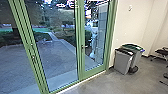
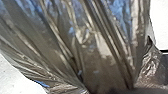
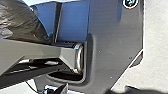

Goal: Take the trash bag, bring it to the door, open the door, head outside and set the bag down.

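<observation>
The green door (image 1: pixel 81 55) near frame centre is best approached slowly, the trash bag (image 2: pixel 75 45) kept from swinging. Neither gripper's state can be told.

Green door frames (image 1: pixel 80 40), a cream wall (image 1: pixel 130 22), grey floor (image 1: pixel 107 82), grey bins (image 1: pixel 122 62), and a creased, silvery-brown trash bag (image 2: pixel 100 50) streaked blue.

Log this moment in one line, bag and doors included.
Robot: indoors | trash bag: close to left wrist camera | green-framed glass doors: appear shut | paving: beyond glass | grey bins: near wall
</observation>
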